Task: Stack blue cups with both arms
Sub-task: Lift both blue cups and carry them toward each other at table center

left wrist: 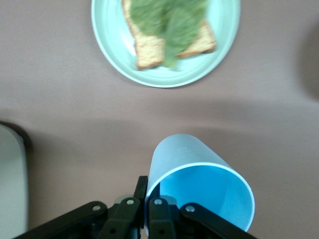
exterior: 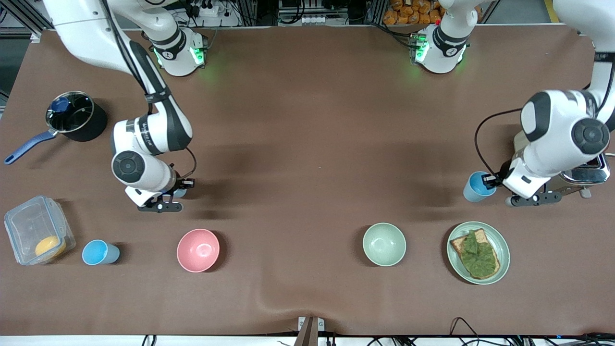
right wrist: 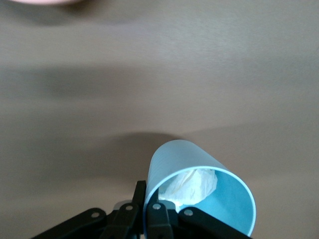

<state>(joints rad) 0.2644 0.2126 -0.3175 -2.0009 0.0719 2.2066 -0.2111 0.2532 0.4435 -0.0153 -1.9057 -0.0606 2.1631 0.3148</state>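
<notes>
My left gripper (exterior: 491, 181) is shut on the rim of a blue cup (exterior: 478, 186), pinching its wall, over the table at the left arm's end. In the left wrist view this cup (left wrist: 199, 184) is empty and the gripper (left wrist: 148, 199) grips its rim. My right gripper (exterior: 178, 188) is shut on the rim of a second blue cup (exterior: 180, 193), mostly hidden under the wrist. In the right wrist view that cup (right wrist: 199, 191) holds crumpled white paper (right wrist: 192, 184), and the gripper (right wrist: 144, 199) pinches its rim. A third blue cup (exterior: 100, 252) stands alone, nearer the front camera.
A pink bowl (exterior: 198, 250), a pale green bowl (exterior: 384, 244) and a plate with green-topped toast (exterior: 478, 252) sit in a row near the front camera. A black pot (exterior: 77, 115) and a clear box (exterior: 38, 230) are at the right arm's end. A metal appliance (exterior: 588, 170) is beside the left wrist.
</notes>
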